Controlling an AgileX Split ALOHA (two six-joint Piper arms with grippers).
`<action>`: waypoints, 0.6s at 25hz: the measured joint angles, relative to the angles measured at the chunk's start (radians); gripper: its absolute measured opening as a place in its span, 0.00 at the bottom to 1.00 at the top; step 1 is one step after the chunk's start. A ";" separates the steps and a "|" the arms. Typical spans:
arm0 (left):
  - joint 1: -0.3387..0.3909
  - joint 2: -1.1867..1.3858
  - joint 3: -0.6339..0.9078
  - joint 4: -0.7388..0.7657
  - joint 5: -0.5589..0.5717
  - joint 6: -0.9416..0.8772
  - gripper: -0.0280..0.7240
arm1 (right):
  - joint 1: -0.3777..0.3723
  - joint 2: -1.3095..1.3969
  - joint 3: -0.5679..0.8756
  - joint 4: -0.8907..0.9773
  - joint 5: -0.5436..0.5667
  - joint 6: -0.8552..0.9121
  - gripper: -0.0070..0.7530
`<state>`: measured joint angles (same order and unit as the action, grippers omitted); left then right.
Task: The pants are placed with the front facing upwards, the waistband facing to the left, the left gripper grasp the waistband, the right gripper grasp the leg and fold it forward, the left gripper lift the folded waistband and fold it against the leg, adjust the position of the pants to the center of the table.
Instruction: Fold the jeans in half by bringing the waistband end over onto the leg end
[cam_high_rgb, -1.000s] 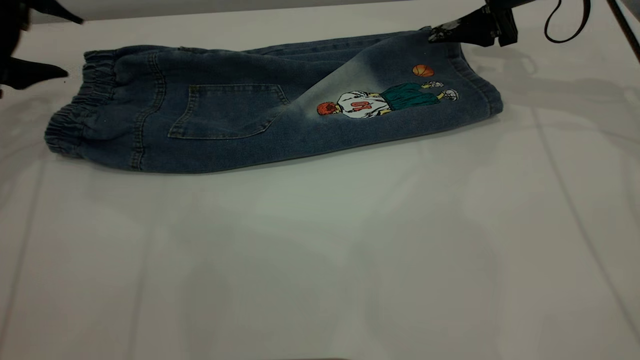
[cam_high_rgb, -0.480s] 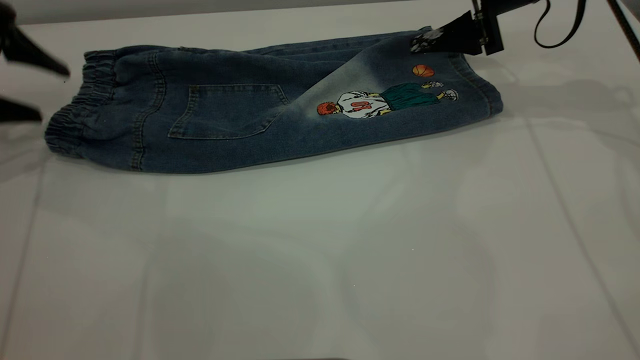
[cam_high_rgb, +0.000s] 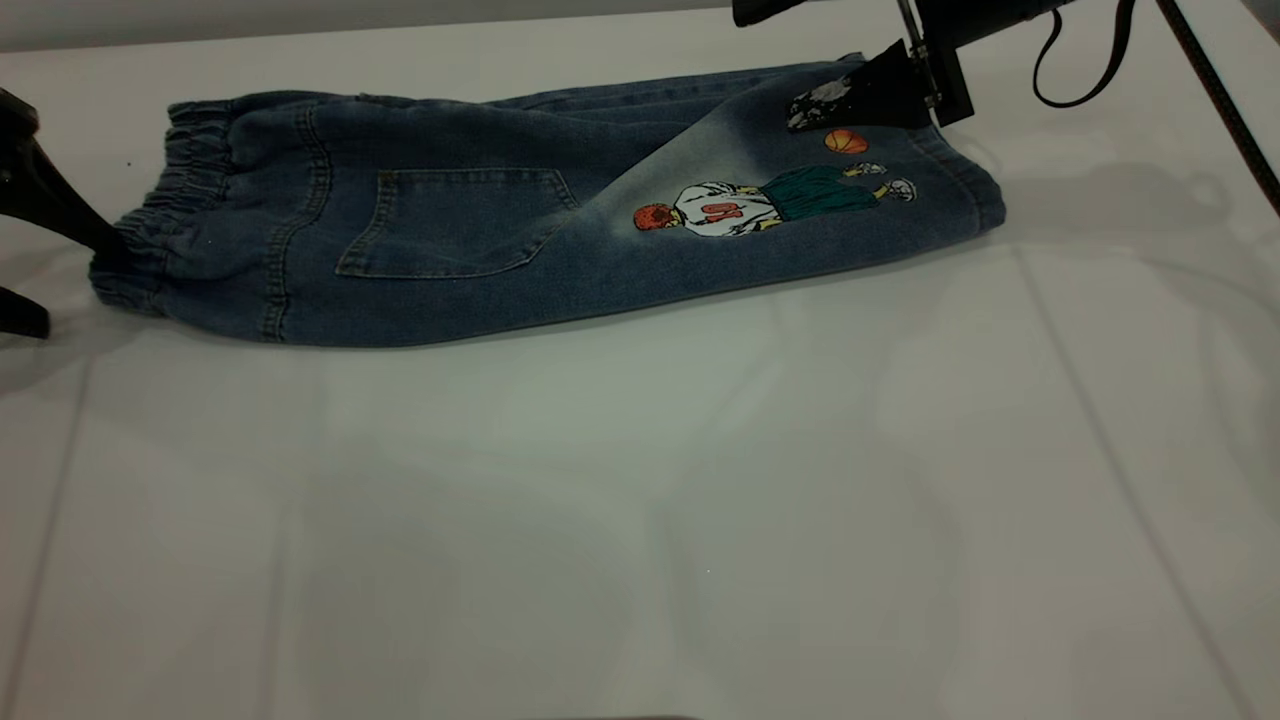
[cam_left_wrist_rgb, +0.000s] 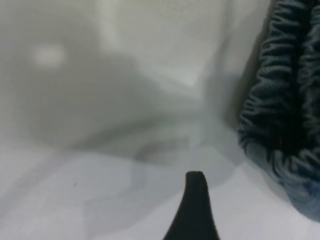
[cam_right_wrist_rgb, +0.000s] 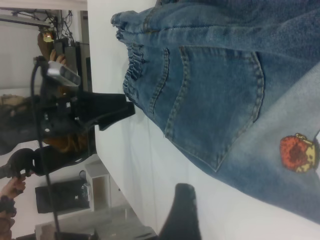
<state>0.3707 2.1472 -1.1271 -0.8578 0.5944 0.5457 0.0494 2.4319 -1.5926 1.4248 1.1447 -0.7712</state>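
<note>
The blue denim pants (cam_high_rgb: 520, 215) lie folded lengthwise on the white table (cam_high_rgb: 640, 500). The black left gripper (cam_high_rgb: 60, 270) stands at the ruched waistband (cam_high_rgb: 150, 235) with jaws wide – holding nothing. The black right gripper (cam_high_rgb: 800, 60) hovers over the printed leg (cam_high_rgb: 800, 200), also spread.

You see one pair of pants (cam_high_rgb: 450, 240) on one white table (cam_high_rgb: 640, 500). It has one back patch pocket (cam_high_rgb: 455, 222) and one cartoon player print (cam_high_rgb: 770, 200) with one orange basketball (cam_high_rgb: 846, 141). Two black grippers: left gripper (cam_high_rgb: 30, 270), right gripper (cam_high_rgb: 800, 70).

Matte black wedge-fingered left tool (cam_high_rgb: 40, 260); right tool (cam_high_rgb: 850, 95) scuffed whitish, looping black cable (cam_high_rgb: 1085, 60).
</note>
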 joint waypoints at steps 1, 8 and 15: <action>0.000 0.016 0.000 -0.033 0.003 0.021 0.78 | 0.000 0.000 0.000 0.000 0.000 0.000 0.75; 0.000 0.063 0.000 -0.209 0.040 0.181 0.78 | 0.000 0.000 0.000 0.000 -0.002 0.000 0.75; 0.000 0.063 -0.002 -0.314 0.112 0.273 0.78 | 0.000 0.000 0.000 0.000 -0.009 0.000 0.75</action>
<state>0.3707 2.2097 -1.1289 -1.1714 0.7067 0.8184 0.0494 2.4319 -1.5926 1.4244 1.1353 -0.7712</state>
